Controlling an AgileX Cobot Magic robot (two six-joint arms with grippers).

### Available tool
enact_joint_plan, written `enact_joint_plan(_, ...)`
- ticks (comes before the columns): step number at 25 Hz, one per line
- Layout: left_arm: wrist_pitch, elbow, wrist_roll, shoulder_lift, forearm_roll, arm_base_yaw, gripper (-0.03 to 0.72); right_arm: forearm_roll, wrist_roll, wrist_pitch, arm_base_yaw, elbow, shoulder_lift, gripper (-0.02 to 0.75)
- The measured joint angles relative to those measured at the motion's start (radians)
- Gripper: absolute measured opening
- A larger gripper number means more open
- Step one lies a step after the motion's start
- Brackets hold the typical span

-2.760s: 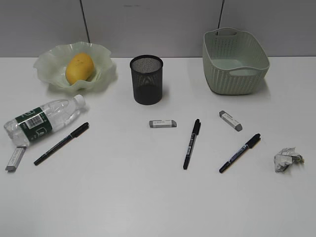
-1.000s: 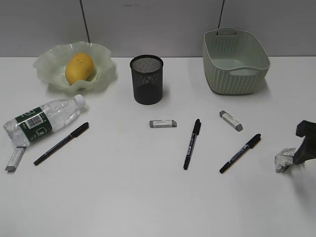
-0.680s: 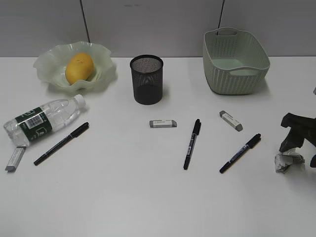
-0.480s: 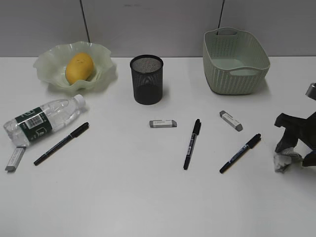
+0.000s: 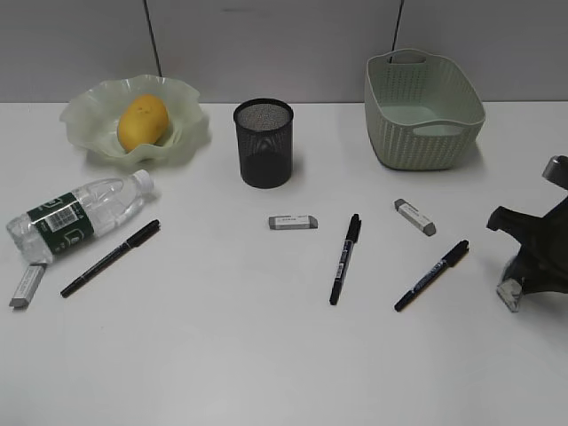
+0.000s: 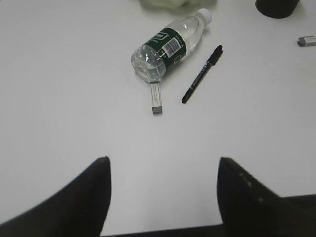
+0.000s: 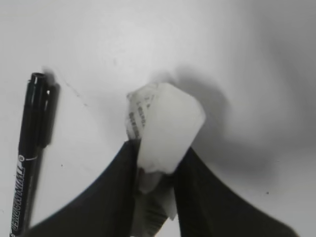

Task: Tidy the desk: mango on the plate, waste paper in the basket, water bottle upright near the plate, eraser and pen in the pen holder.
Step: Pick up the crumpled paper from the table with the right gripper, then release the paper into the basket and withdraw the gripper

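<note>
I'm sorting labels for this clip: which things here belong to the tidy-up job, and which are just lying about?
Belongs to the job:
mango, already on the plate
waste paper, pinched in the right gripper
basket
water bottle, lying down
pen holder
three pens
three erasers

Just lying about:
nothing; only the bare desk

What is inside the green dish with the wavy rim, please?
The mango lies inside the plate, and nothing else shows there. The part of the plate's bottom under the mango is covered, so it cannot be seen.
</note>
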Motion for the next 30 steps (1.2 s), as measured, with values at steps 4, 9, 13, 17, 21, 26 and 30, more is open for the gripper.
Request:
enact_joint_plan(4,0.0,0.0,0.0,0.0,-0.009,0.0,0.504,0.0,0.0,0.005,0.0,-0.01,0.0,0.083)
enact_joint_plan(9,0.0,0.0,0.0,0.0,-0.001,0.0,0.5,0.0,-0.026,0.071,0.0,-0.051,-0.04,0.058)
enact_joint_plan(13,-0.001,0.0,0.0,0.0,0.001,0.0,0.498,0.0,-0.048,0.117,0.001,-0.118,-0.108,0.057)
enact_joint_plan(17,-0.001,0.0,0.0,0.0,0.003,0.0,0.498,0.004,-0.055,0.133,0.001,-0.255,-0.143,0.057)
enact_joint_plan(21,-0.001,0.0,0.0,0.0,0.004,0.0,0.498,0.027,-0.062,0.128,0.001,-0.415,-0.136,0.057)
enact_joint_plan(26,-0.001,0.0,0.0,0.0,0.004,0.0,0.498,0.036,-0.063,0.109,0.022,-0.621,-0.043,0.057)
enact_joint_plan(30,-0.001,0.0,0.0,0.0,0.004,0.0,0.498,0.034,-0.064,0.094,0.073,-0.766,0.077,0.057)
